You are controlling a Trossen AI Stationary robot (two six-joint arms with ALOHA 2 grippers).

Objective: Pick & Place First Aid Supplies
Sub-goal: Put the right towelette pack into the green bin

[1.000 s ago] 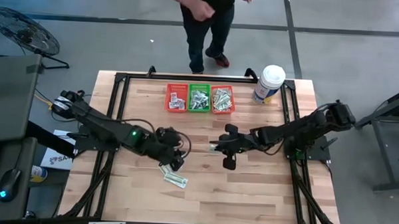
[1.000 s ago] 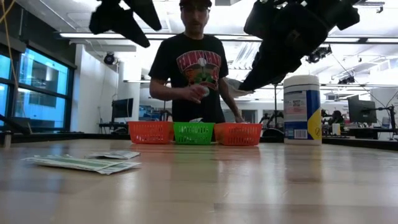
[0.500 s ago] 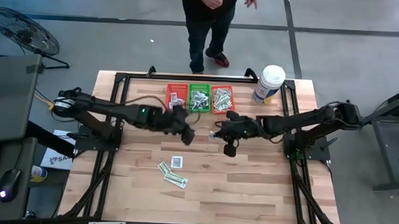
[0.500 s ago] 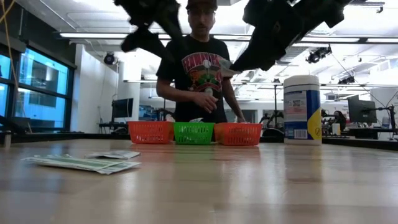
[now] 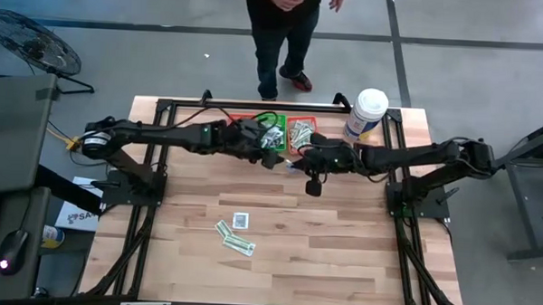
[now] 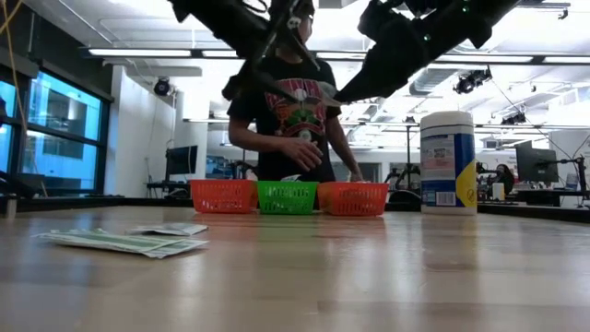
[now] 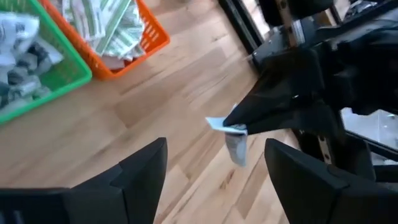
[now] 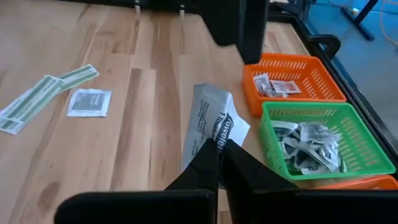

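Note:
My right gripper (image 8: pixel 217 151) is shut on a white printed packet (image 8: pixel 210 124) and holds it above the table, just in front of the baskets (image 5: pixel 292 162). My left gripper (image 7: pixel 214 168) is open with nothing between its fingers. It hovers beside the right gripper, before the green basket (image 5: pixel 271 154). A red (image 6: pixel 222 195), a green (image 6: pixel 287 196) and an orange basket (image 6: pixel 354 197) stand in a row at the far edge and hold packets. A square white packet (image 5: pixel 240 220) and two green-and-white strips (image 5: pixel 232 238) lie flat on the table's middle. My right gripper pinches one end of the white packet (image 8: pixel 215 140) between its two shut fingertips. The rest of the packet sticks out past the tips, slightly bent. The fingers slant downward from the table's right side (image 6: pixel 343 90). The packet is clear of the table.
A tall white tub with a blue label (image 5: pixel 367 113) stands at the far right corner. A person (image 5: pixel 280 31) stands beyond the far edge, behind the baskets. Bare wood lies around the loose packets.
My left gripper has swung from above the loose packets toward the far edge and now hovers by the baskets, having rolled on the way. The square packet it was covering now shows. My right gripper has carried its packet up and toward the baskets.

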